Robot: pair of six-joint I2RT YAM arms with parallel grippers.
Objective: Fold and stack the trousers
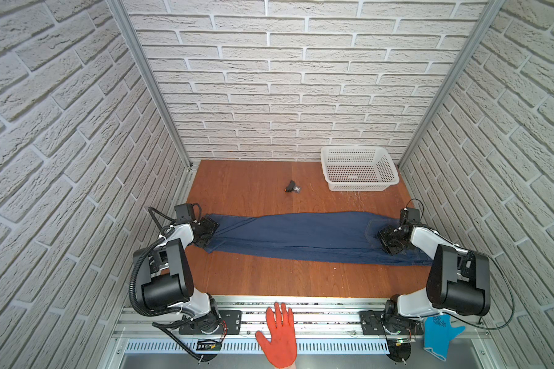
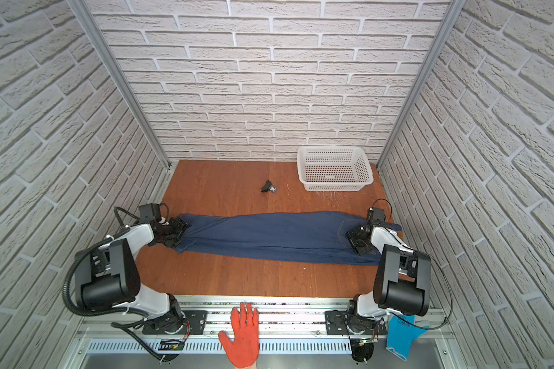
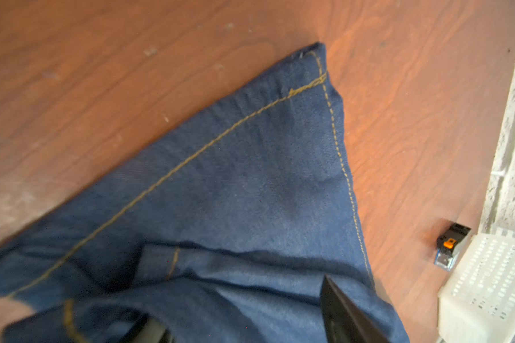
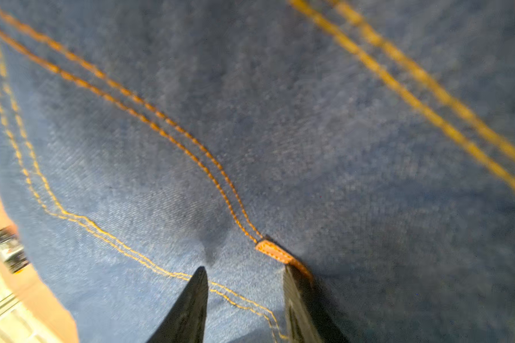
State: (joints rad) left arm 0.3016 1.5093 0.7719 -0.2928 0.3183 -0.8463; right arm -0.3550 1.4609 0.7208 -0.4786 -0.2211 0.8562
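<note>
Both top views show the trousers (image 1: 301, 236) spread left to right across the table (image 1: 269, 278). They are likely heavy, limp denim, best taken at the hem (image 3: 336, 133) and the waist end. The left gripper (image 3: 241, 303) gapes around bunched cloth, grip unclear. The right gripper (image 4: 246, 268) is half-spread, its tips on the denim.

— What colour were the jeans (image 1: 301, 234)?
— Dark blue denim, with orange-brown stitching in double rows along the seams.
— And the table (image 1: 243, 185)?
— Reddish-brown, wood-grained. The basket (image 1: 359, 184) was white, gridded with small holes.
— The walls (image 1: 269, 80)?
— A pale grey brick pattern. One glove (image 1: 280, 338) was orange-red, the other glove (image 1: 438, 332) teal-blue.
</note>
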